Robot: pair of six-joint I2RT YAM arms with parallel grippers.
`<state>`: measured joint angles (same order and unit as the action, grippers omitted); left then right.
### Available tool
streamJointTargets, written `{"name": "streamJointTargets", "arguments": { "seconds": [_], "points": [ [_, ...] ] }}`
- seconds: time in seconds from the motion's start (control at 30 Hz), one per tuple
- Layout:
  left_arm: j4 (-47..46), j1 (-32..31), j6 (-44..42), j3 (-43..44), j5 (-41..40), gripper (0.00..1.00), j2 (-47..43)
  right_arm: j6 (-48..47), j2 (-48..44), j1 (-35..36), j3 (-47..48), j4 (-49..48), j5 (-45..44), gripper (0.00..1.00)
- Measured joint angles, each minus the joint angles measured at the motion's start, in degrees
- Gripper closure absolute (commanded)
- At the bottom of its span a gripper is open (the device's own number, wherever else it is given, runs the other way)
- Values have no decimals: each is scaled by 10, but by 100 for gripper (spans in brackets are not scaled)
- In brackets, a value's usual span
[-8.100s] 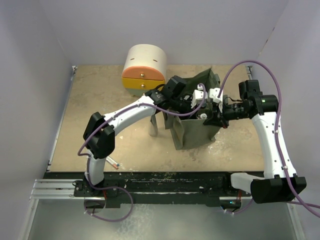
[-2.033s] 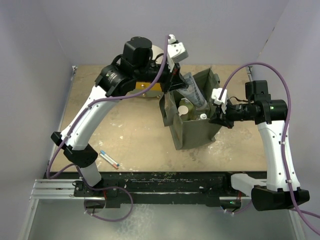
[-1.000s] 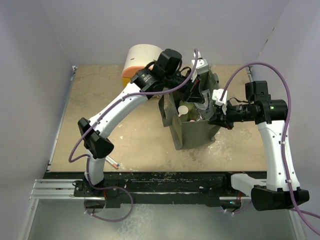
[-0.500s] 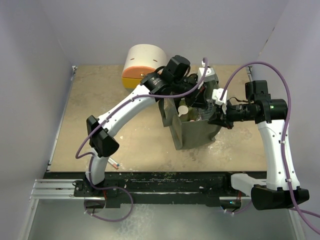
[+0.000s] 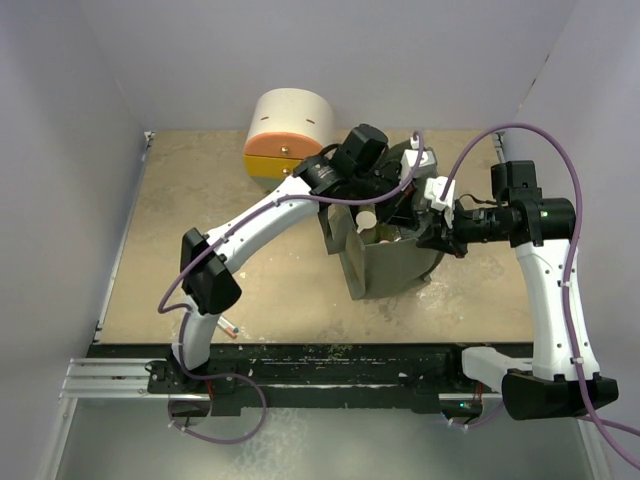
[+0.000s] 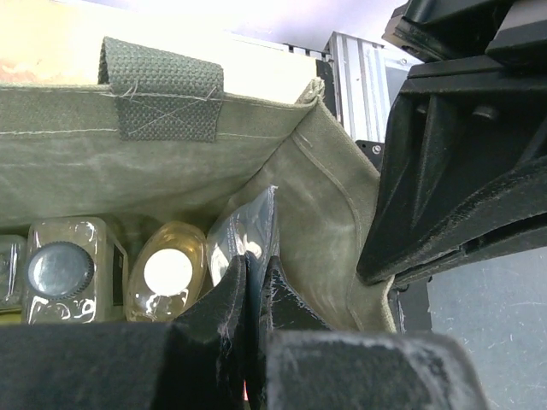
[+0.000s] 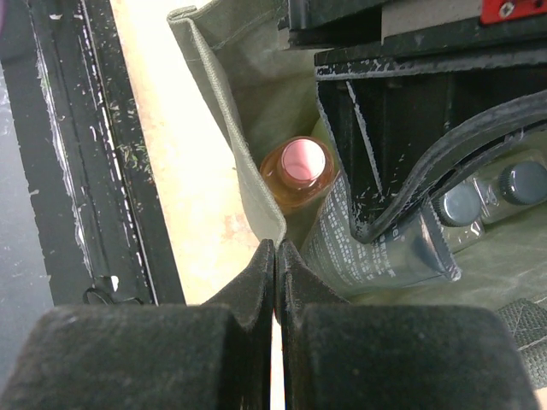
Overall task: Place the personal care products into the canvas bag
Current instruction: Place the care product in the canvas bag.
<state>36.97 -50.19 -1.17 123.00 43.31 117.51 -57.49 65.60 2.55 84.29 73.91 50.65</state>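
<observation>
My table (image 5: 200, 210) holds the canvas bag (image 5: 388, 268) right of centre, the drawer unit (image 5: 290, 125) at its far edge, and a thin stick (image 5: 229, 326) by its near edge.

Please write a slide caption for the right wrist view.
Right gripper pinching the canvas bag rim, an orange pink-capped bottle and grey plastic pouch inside.

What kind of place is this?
Probably a robot test booth, not a home: plain pale walls box in a tan tabletop, and a white left arm and white right arm are bolted to a metal rail, trailing purple cables.
</observation>
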Motion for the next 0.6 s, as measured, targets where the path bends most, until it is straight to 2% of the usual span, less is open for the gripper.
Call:
{"name": "streamJointTargets", "arguments": {
  "seconds": [0.33,0.6],
  "points": [
    [-56,-7,-6,-57,10,100,1,-2,0,0,0,-1,0,100],
    [-63,-23,-24,-57,10,100,14,-2,0,0,-4,-5,4,100]
  ]
}}
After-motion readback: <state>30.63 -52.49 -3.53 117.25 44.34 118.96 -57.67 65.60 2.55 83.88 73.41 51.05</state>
